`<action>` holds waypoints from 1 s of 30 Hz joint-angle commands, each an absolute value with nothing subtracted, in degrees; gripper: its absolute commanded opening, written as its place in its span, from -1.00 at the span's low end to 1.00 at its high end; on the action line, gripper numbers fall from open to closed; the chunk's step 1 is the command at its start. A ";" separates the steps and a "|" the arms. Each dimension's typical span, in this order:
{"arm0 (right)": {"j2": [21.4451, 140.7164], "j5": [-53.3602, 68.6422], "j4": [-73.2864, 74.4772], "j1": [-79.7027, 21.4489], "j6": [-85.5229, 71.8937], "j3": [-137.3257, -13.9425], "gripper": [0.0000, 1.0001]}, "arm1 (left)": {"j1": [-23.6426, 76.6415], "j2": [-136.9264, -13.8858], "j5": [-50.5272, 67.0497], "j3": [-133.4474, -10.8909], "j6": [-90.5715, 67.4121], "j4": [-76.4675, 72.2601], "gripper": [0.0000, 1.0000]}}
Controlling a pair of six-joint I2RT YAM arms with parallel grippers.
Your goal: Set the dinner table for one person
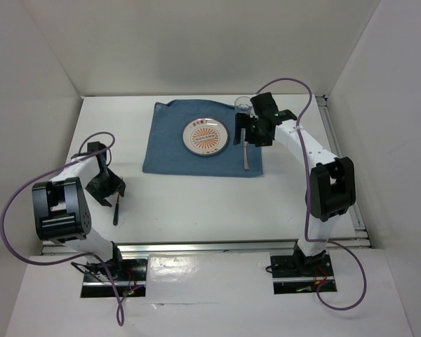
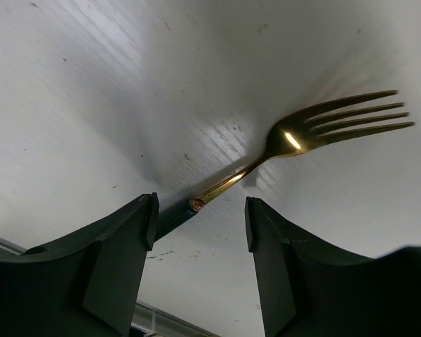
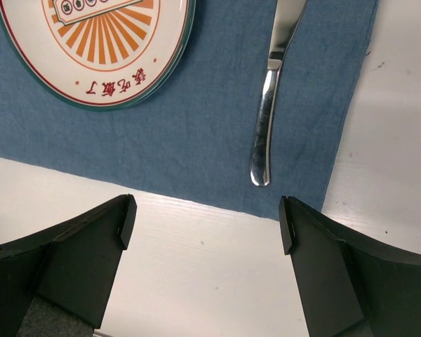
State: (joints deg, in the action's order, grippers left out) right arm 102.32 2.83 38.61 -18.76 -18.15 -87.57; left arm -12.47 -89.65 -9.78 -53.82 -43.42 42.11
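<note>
- Top view: the large, flat, plain white rectangular tabletop [image 1: 196, 203] is filling the middle of the picture, with its long axis running left to right. White walls are closing it in on the left, far and right sides.
- A soft blue rectangular cloth [image 1: 168, 151] is lying on the far half, with its edges slightly askew to the tabletop's edges. A broad bare strip is lying open on the near side.
- A round glossy plate with an orange sunburst print [image 1: 205, 136] is sitting on the cloth. A slim silver metal knife [image 1: 245, 154] is lying just right of it, with its long axis running near to far.
- The right hand [image 1: 256, 133] is hovering over the knife's far end. The left hand [image 1: 111, 193] is hanging low at the left, over a thin dark-handled fork [image 1: 116, 210] lying on bare white, well apart from the cloth.
- Left wrist view: the fork [image 2: 295, 137] is showing a shiny gold head with four tines pointing away to the right. Its dark handle is running back between the black fingers [image 2: 126, 239].
- The left hand [image 2: 200, 210] is spread, with a finger on either side of the handle and a gap showing on the right. The faintly grained, scuffed tabletop [image 2: 91, 105] is lying bare around it.
- Right wrist view: the right hand [image 3: 207, 217] is spread wide and holding nothing. The knife's [image 3: 266, 112] rounded handle end is pointing toward it.
- The knife is resting on the woven cloth [image 3: 196, 133] near its right edge, and the plate's [image 3: 98, 49] rim is apart from it at upper left. The white tabletop [image 3: 196, 267] is showing beside and below the cloth.
</note>
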 commanded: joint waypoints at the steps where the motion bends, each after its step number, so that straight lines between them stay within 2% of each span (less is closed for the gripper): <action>1: 100.55 3.16 37.35 -19.34 -18.37 -89.20 0.91 | -12.92 -92.45 -6.07 -52.21 -42.36 41.13 0.38; 6: 100.55 2.55 37.88 -19.34 -18.37 -89.82 0.91 | -12.92 -93.52 -5.45 -52.21 -42.36 39.91 0.33; 10: 100.55 2.03 37.88 -19.34 -18.37 -89.82 0.91 | -12.92 -95.71 -2.82 -52.21 -41.67 39.29 0.12; 13: 100.55 2.02 38.41 -19.34 -18.37 -90.35 0.91 | -12.92 -95.71 0.17 -51.59 -41.66 37.53 -0.12; 15: 100.55 1.49 38.41 -19.34 -18.37 -90.35 0.91 | -12.92 -95.71 0.79 -51.06 -41.14 36.91 -0.20; 17: 100.55 1.49 38.41 -19.34 -18.37 -90.35 0.91 | -12.92 -95.71 1.40 -51.06 -41.13 36.91 -0.35; 18: 100.02 1.49 38.41 -19.34 -18.37 -90.35 0.91 | -12.92 -95.71 1.93 -51.06 -41.13 36.91 -0.57; 19: 100.02 1.49 38.41 -19.34 -18.37 -90.35 0.91 | -12.92 -95.71 1.93 -51.06 -41.13 36.91 -0.69; 22: 100.02 1.49 38.94 -19.34 -18.37 -90.35 0.91 | -12.92 -94.49 2.98 -51.59 -39.65 36.91 -0.99; 25: 99.40 1.49 38.94 -19.34 -18.37 -90.35 0.91 | -12.14 -91.42 1.42 -53.61 -38.58 37.70 -1.00; 30: 98.17 0.97 38.94 -19.34 -18.90 -89.30 0.91 | -5.82 -87.98 -5.44 -65.00 -33.25 39.81 -1.00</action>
